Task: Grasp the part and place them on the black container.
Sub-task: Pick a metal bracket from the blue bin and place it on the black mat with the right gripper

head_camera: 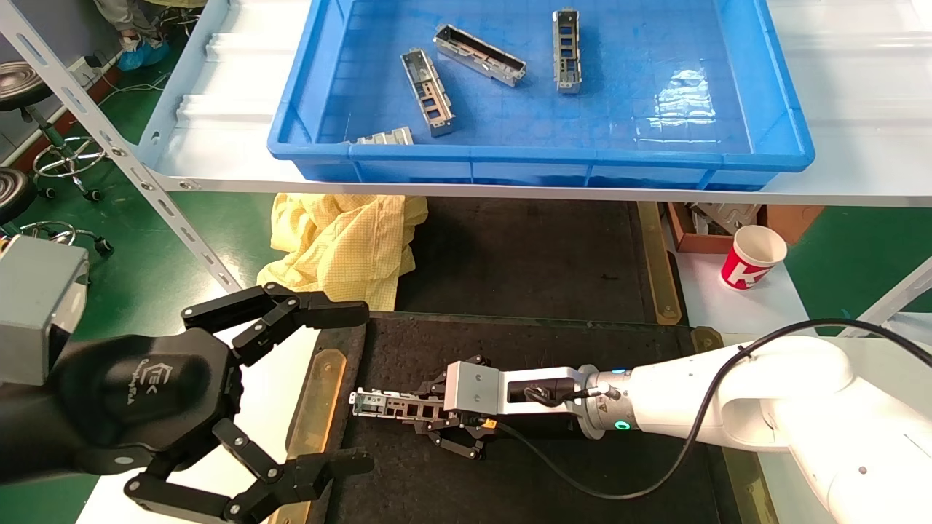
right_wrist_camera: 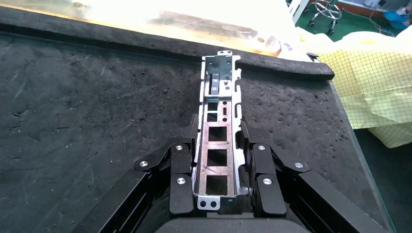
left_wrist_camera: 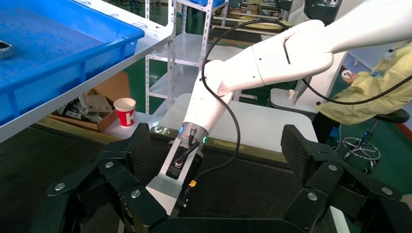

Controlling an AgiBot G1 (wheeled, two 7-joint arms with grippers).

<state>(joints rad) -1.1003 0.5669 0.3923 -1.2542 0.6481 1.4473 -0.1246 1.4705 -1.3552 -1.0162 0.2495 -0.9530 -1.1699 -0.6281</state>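
Note:
My right gripper [head_camera: 416,407] [right_wrist_camera: 218,132] is shut on a silver-grey channel-shaped part [head_camera: 380,403] [right_wrist_camera: 219,111]. It grips the part's two long sides, and the part's far end sticks out toward the left edge of the black container [head_camera: 553,466] [right_wrist_camera: 87,107]. The part lies low over the rough dark surface; whether it touches I cannot tell. My left gripper [head_camera: 357,386] [left_wrist_camera: 216,145] hangs open at that left edge, its fingers spread wide and holding nothing. Several more parts [head_camera: 427,91] lie in the blue bin.
The blue bin [head_camera: 539,156] stands on a white shelf above and behind the container. A yellow cloth [head_camera: 342,240] is bunched at the back left. A red-and-white paper cup [head_camera: 753,256] and a cardboard box [head_camera: 794,218] sit at the right.

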